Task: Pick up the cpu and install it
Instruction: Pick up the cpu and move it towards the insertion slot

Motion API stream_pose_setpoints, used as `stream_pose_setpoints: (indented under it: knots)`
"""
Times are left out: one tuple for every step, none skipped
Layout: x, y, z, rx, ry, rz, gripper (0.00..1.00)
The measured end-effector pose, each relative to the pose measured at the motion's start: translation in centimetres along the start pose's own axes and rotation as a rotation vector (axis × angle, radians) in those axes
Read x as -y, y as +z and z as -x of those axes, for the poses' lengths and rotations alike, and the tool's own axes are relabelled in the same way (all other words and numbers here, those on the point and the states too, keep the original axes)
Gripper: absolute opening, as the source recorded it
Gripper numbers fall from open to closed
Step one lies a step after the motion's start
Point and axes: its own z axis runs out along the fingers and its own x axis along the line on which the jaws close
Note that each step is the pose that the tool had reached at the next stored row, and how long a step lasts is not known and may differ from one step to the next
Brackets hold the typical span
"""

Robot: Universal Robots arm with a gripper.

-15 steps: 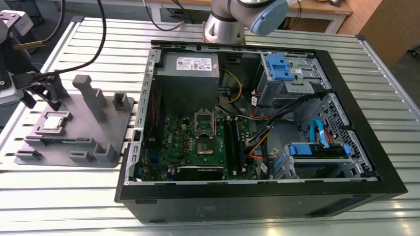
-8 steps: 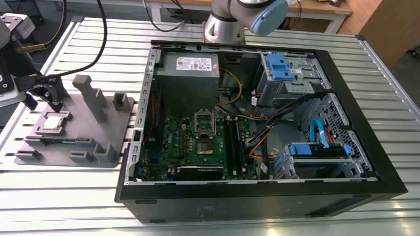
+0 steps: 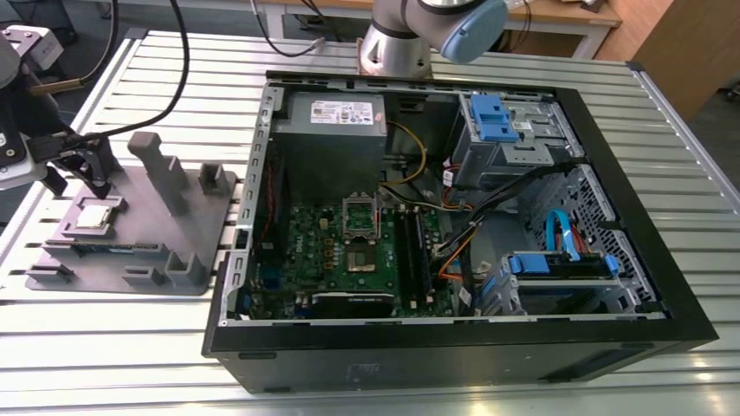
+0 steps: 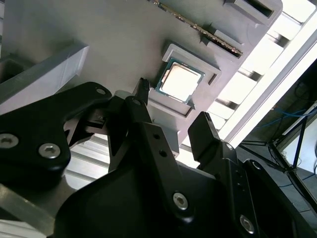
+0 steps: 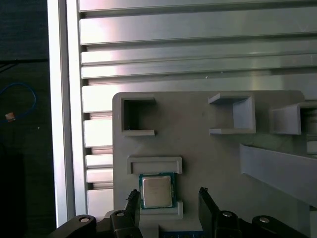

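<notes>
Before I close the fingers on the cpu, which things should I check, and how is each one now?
1. The cpu lies flat in the holder tray recess: ok.
2. The fingers are open: ok.
3. One finger on each side of the cpu, not touching: ok.
4. The cpu centred between them: not ok, it looks nearer one finger.
5. The socket in the computer case open and free: ok.

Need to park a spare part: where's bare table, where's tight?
Bare table: the slats between the holder tray and the near edge, and the strip at the exterior view's right of the computer case. Crowded: inside the case, the tray-case gap, and the cpu, straddled by the open tool.
</notes>
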Motion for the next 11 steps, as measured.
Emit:
stream_pose_setpoints:
  knots:
    - [0.00, 0.00, 0.00, 0.0000, 0.000, 0.0000, 0.59]
    - [0.00, 0.02, 0.00, 0.0000, 0.000, 0.0000, 0.59]
    - [0.00, 0.06, 0.00, 0.0003, 0.000, 0.0002, 0.59]
    - [0.00, 0.11, 0.00, 0.0004, 0.000, 0.0003, 0.59]
    - [0.00, 0.16, 0.00, 0.0002, 0.000, 0.0002, 0.59]
    - [0.01, 0.20, 0.00, 0.0001, 0.000, 0.0000, 0.59]
    - [0.01, 0.26, 0.00, 0.0001, 0.000, 0.0001, 0.59]
    - [0.01, 0.33, 0.00, 0.0001, 0.000, 0.0001, 0.59]
    - [0.02, 0.39, 0.00, 0.0000, 0.000, 0.0000, 0.59]
    - [0.02, 0.44, 0.00, 0.0000, 0.000, 0.0000, 0.59]
    - [0.02, 0.51, 0.00, 0.0001, 0.000, 0.0001, 0.59]
